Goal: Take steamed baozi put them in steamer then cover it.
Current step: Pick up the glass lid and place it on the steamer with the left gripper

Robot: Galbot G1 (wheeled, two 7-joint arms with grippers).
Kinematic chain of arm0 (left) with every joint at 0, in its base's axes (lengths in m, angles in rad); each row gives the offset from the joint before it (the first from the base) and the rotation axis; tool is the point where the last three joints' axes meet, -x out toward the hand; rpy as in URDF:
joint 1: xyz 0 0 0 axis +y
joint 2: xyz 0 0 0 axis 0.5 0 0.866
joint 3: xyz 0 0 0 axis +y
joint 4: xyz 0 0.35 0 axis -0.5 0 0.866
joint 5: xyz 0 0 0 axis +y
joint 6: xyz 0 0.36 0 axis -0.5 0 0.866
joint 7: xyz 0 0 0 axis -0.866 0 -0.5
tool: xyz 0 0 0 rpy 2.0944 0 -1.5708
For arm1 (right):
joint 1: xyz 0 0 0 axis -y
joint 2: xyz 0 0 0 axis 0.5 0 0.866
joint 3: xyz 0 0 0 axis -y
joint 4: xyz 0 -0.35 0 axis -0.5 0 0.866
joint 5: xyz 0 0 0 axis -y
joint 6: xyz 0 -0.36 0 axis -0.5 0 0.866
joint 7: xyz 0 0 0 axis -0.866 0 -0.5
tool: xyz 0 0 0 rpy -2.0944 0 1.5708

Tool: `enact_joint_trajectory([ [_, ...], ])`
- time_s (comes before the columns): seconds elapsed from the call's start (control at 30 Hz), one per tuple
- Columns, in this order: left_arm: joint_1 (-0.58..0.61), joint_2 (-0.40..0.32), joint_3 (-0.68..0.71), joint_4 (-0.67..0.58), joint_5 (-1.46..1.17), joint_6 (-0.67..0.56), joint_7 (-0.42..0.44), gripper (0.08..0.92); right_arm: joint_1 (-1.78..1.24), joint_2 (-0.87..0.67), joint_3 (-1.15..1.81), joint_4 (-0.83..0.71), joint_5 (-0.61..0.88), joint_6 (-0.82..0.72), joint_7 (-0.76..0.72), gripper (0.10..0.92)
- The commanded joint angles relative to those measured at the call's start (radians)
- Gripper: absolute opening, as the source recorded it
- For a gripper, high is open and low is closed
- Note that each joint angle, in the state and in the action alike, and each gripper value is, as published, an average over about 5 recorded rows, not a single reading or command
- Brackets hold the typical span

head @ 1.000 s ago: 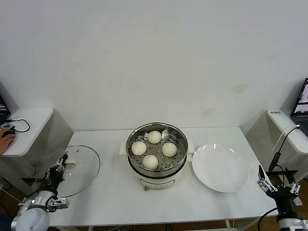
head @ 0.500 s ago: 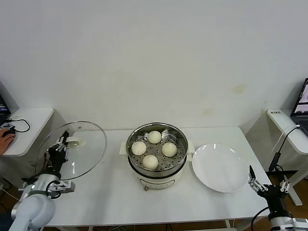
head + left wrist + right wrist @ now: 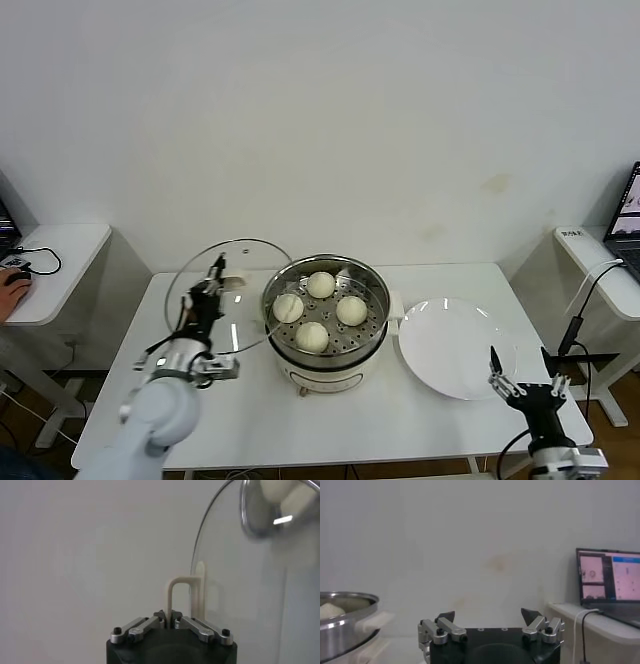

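Observation:
Several cream-white baozi (image 3: 313, 335) lie on the perforated tray inside the shiny steel steamer (image 3: 326, 350) at the table's middle. My left gripper (image 3: 214, 283) is shut on the cream-white bar handle (image 3: 172, 596) of the clear glass cover (image 3: 195, 283), holding it tilted on edge in the air just left of the steamer. The cover's glass (image 3: 260, 580) and part of the steamer's rim (image 3: 250, 517) show in the left wrist view. My right gripper (image 3: 521, 378) is open and empty, well above the table near its front right edge; its own view shows the steamer's rim (image 3: 342, 625).
A flat white plate (image 3: 457, 348) lies right of the steamer. Side tables stand at the far left (image 3: 60, 250) and far right (image 3: 600, 250), the right one with a laptop (image 3: 609, 577) and cables. A hand with a mouse (image 3: 12, 283) is at the far left edge.
My left gripper has lifted the cover off the table's left end and carried it right, up to the steamer's side. My right gripper has shifted a little left along the front edge.

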Motion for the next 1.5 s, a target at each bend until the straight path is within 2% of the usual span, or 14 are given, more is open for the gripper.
enact_joint_trajectory([
  [0.03, -0.166, -0.231, 0.227, 0.054, 0.315, 0.161, 0.215, 0.138, 0.019, 0.011, -0.084, -0.013, -0.086, -0.004, 0.011, 0.823],
  [0.17, -0.172, -0.304, 0.24, 0.085, 0.4, 0.163, 0.266, 0.138, 0.024, 0.013, -0.098, -0.019, -0.102, -0.003, 0.01, 0.823],
  [0.37, -0.176, -0.356, 0.271, 0.118, 0.438, 0.163, 0.293, 0.138, 0.022, 0.02, -0.109, -0.021, -0.115, -0.001, 0.007, 0.823],
  [0.93, -0.215, -0.422, 0.319, 0.214, 0.456, 0.161, 0.297, 0.138, 0.015, 0.041, -0.136, -0.03, -0.15, 0.012, 0.005, 0.823],
  [1.5, -0.222, -0.428, 0.303, 0.247, 0.468, 0.153, 0.291, 0.138, 0.01, 0.036, -0.135, -0.03, -0.145, 0.013, 0.001, 0.823],
])
